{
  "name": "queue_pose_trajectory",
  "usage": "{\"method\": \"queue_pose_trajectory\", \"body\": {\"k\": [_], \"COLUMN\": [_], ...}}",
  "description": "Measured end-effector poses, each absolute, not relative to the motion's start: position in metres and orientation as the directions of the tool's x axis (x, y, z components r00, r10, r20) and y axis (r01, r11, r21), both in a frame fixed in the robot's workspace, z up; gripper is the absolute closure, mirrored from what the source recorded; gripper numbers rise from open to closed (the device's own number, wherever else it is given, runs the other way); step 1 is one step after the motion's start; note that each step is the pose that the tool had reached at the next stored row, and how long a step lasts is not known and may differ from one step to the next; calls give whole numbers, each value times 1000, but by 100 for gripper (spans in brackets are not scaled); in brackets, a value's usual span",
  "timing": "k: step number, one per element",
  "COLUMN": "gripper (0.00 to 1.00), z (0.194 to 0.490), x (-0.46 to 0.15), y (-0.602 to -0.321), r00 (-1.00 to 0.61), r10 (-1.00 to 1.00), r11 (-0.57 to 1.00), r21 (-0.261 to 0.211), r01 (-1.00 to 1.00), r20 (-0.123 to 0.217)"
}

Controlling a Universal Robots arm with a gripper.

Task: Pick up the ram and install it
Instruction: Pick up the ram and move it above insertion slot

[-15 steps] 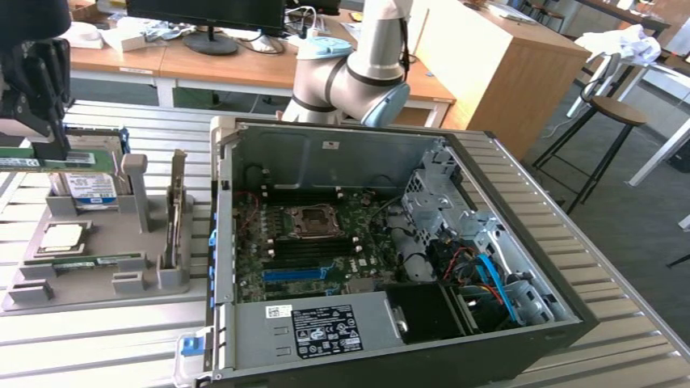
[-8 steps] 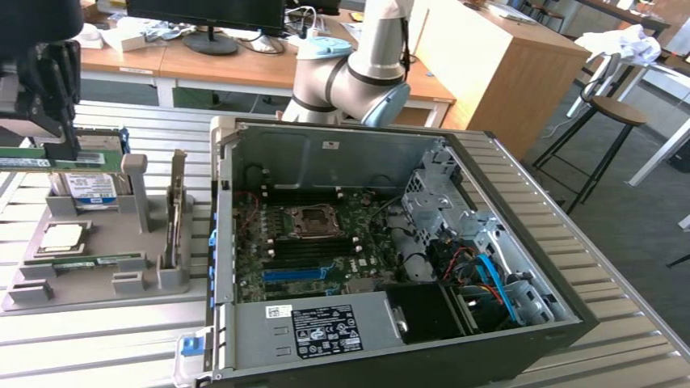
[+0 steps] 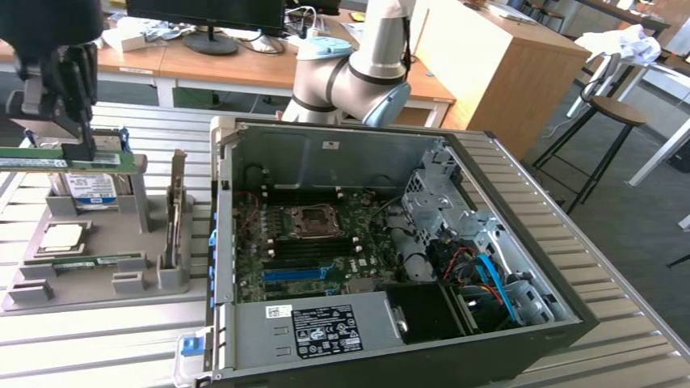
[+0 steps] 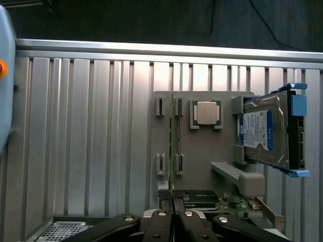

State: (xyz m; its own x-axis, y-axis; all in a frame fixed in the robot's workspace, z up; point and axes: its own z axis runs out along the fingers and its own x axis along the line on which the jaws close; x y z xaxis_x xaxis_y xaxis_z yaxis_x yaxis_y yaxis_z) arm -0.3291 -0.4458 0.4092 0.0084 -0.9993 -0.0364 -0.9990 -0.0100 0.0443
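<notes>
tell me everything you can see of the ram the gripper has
The ram is a long, thin green circuit-board stick, clamped near its middle by the gripper. It lies level with its flat face upright, held above the grey holder tray and the blue-labelled hard drive, away from the open computer case.

The arm (image 3: 372,56) is made of smooth silver-grey tubes joined by rounded elbow housings. One joint ends in a pale blue cap (image 3: 323,47), and a second blue cap (image 3: 386,113) closes the lower elbow. The tool (image 3: 79,148) has a bulky black body with a grey metal section beneath it and narrow dark fingers (image 3: 73,105). In the wrist view, black link bars (image 4: 108,227) are pinned with round silver screws (image 4: 125,219), and the inner fingers are flat and matt black. A pale blue rounded housing (image 4: 4,111) carries a small orange dot (image 4: 2,68)
</notes>
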Motion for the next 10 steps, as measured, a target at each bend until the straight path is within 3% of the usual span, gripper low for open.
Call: {"method": "queue_pose_trajectory", "body": {"k": [10], "gripper": [89], "z": [409], "x": [-306], "y": [-446], "r00": [8], "r10": [-999], "r11": [-10], "r21": [44], "r01": [-999], "r20": [-36]}}
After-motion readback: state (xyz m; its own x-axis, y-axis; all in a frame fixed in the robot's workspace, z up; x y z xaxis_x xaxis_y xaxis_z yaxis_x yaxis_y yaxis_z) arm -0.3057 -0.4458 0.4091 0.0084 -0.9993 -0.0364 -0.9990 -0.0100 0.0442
